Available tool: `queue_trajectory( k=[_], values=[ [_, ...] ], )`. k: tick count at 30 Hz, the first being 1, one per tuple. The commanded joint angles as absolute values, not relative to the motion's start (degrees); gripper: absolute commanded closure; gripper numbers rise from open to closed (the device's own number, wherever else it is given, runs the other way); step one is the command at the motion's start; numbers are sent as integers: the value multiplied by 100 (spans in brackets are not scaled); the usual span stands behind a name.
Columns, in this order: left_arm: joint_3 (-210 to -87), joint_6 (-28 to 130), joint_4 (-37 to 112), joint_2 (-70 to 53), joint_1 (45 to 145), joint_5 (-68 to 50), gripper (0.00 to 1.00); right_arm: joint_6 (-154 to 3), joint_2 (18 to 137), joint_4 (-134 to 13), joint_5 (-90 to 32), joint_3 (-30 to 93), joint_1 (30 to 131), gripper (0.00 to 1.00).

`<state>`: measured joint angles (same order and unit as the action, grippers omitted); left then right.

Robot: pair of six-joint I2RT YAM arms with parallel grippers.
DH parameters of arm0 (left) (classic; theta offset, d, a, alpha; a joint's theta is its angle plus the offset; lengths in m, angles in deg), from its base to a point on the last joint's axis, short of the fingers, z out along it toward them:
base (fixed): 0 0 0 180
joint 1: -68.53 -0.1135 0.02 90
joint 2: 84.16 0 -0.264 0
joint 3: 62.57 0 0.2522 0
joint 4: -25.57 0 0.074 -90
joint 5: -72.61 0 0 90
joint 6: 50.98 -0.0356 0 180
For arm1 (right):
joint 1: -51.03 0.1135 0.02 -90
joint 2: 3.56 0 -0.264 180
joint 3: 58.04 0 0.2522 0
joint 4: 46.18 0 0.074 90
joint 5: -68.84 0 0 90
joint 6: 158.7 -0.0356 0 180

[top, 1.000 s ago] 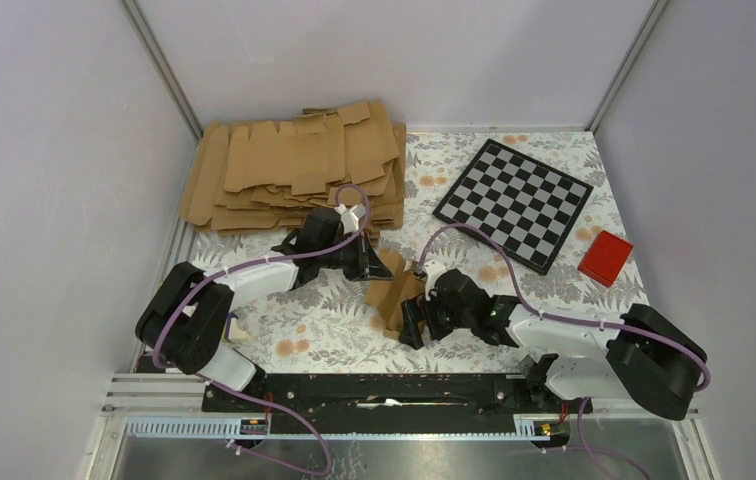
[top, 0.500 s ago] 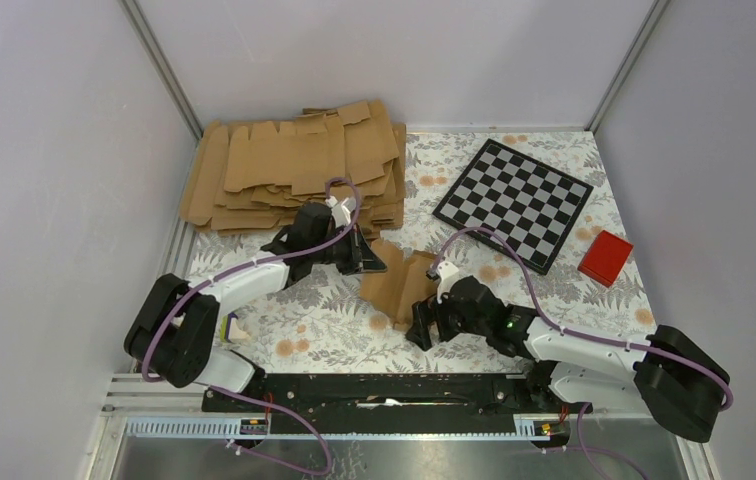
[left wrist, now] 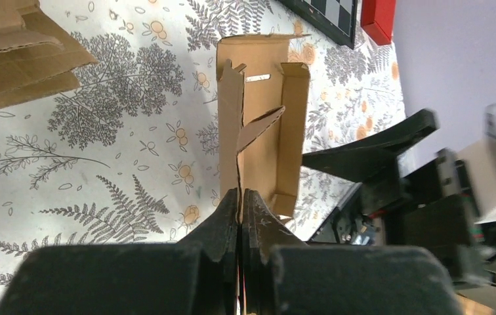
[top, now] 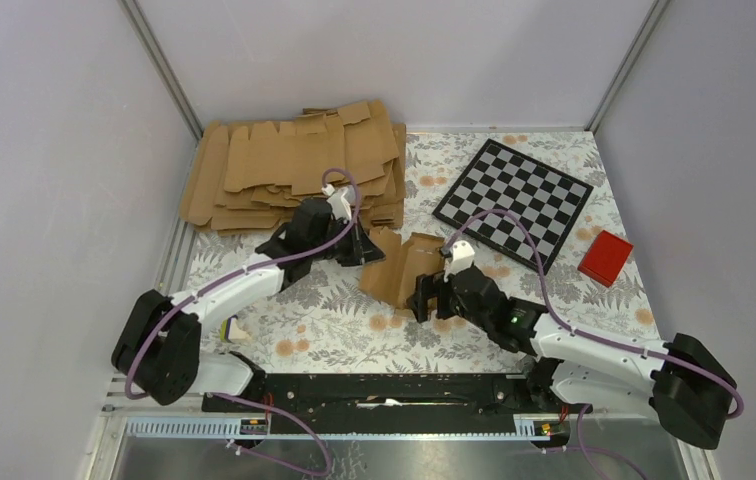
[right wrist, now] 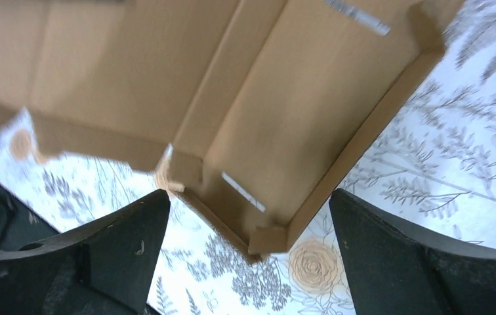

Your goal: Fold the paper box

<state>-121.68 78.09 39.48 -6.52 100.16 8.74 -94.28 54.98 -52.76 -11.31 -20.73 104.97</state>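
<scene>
Pinching paper box (left wrist: 263, 98), left tool (left wrist: 240, 194), long axis pointing away

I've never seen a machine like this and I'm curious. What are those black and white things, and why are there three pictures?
They are two robot arms bolted to a table. One picture looks down from above. The other two come from little cameras on each arm's wrist. On the flowery table lie a pile of flat cardboard, a checkerboard and a red block. The left hand is pinched shut on an edge of the partly folded paper box. The right hand is wide open by the box, holding nothing.
</scene>
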Motion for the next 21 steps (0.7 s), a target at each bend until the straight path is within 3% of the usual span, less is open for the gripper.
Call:
queue_trajectory(
  k=[1, 9, 15, 21],
  values=[
    [-11905, 7371, 3296, -1130, 10580, -405, 100, -9956, 5303, -5589, -104, -1603, 10369, 0],
    [-10191, 6429, 769, -2121, 11574, -2314, 100, -9749, 5268, -5589, -213, -1534, 9849, 0],
    [-9291, 5655, -914, -2254, 11779, -2632, 100, -9737, 4562, -5480, -198, -1945, 9726, 0],
    [-8791, 5072, -1902, -2189, 11894, -2113, 100, -9541, 4556, -5143, -539, -2257, 9640, 18]
  ],
)
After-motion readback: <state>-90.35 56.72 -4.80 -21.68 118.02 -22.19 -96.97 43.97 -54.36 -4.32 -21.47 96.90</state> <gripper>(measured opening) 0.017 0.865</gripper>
